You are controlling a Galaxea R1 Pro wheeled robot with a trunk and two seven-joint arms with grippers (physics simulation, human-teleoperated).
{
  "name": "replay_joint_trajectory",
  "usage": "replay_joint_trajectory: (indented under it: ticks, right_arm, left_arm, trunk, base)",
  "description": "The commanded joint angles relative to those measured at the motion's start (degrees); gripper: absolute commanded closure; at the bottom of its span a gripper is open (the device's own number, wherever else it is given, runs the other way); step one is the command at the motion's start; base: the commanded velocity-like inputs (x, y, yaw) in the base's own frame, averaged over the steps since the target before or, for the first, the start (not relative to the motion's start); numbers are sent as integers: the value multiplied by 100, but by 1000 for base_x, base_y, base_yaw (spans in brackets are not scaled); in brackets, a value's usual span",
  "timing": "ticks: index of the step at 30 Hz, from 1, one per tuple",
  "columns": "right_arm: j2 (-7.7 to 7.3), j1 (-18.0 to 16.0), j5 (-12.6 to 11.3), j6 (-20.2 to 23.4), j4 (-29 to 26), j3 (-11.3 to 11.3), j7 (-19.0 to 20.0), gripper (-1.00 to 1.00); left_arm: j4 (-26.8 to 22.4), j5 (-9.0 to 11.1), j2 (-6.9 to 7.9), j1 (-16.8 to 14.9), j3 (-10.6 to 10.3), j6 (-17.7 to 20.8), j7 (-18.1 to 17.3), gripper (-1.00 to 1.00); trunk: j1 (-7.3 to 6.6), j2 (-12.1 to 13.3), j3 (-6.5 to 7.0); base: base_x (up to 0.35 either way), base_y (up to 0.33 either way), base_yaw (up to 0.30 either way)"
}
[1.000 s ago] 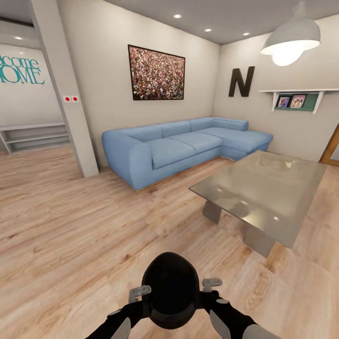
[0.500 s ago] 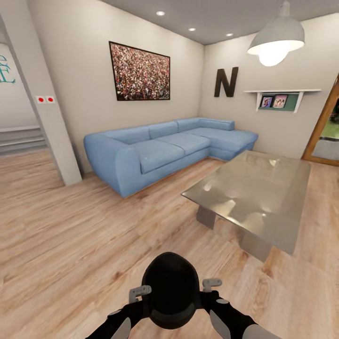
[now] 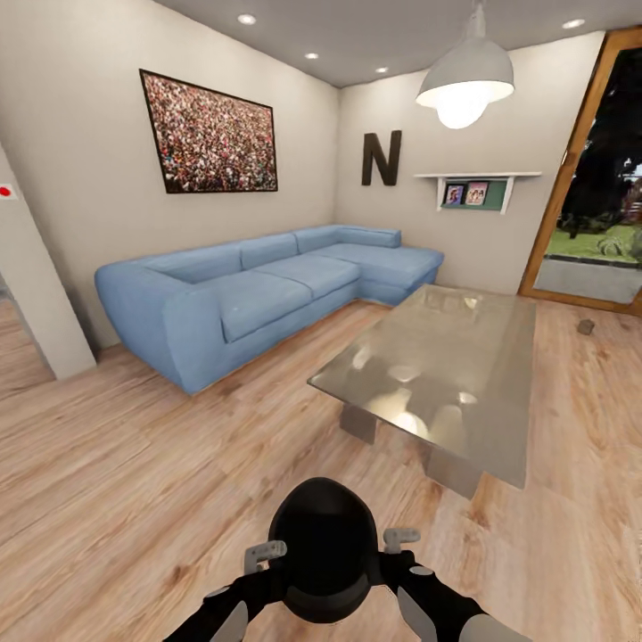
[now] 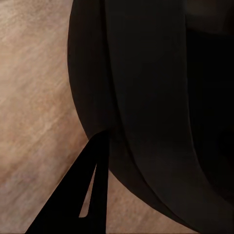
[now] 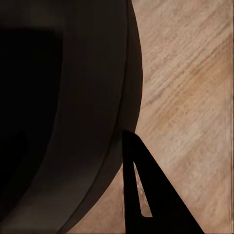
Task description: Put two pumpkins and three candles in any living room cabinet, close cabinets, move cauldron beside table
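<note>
Cauldron (image 3: 325, 546) first: I see the big black pot low in the middle of my head view, held up over the wood floor (image 3: 134, 464) between my two arms. My left gripper (image 3: 264, 555) presses on its left side and my right gripper (image 3: 401, 538) presses on its right side, so both are squeezing the pot from outside. In the left wrist view the shiny black side of the cauldron (image 4: 161, 107) is right by one dark finger (image 4: 80, 200). In the right wrist view the pot (image 5: 63, 112) is right by a finger (image 5: 146, 195) too.

Going from left to right across the room, I see a long blue sofa (image 3: 259, 290) against the wall with a speckled picture (image 3: 209, 135) above it. Then comes the low table (image 3: 437, 366) with its shiny grey top, ahead of the pot and to the right, still apart from it. Past the table, on the floor near the glass door (image 3: 593, 178), lies a small grey thing (image 3: 586, 326) too tiny for me to name.
</note>
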Motion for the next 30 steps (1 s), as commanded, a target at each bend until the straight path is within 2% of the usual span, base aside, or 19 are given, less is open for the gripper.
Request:
replay_joint_trajectory:
  ticks: [1, 12, 18, 30]
  right_arm:
    - [-4, -10, -50, -44, -74, 48, 0, 100]
    - [-4, -10, -50, -44, -74, 49, -7, 100]
    - [-4, -10, -50, -44, -74, 48, -2, 100]
    - [-4, -10, -50, -43, -74, 48, -6, 100]
  left_arm:
    - [-4, 57, 52, 2, -53, 18, 53, 100]
    - [-4, 57, 55, 2, -53, 18, 53, 100]
    - [-4, 57, 56, 1, -53, 18, 53, 100]
    - [-4, 57, 56, 0, -53, 18, 53, 100]
  trunk:
    - [1, -3, -3]
    - [1, -3, 19]
    - [1, -3, 20]
    - [1, -3, 43]
  base:
    - [268, 0, -277]
    - [255, 0, -263]
    - [83, 15, -49]
    - [197, 82, -136]
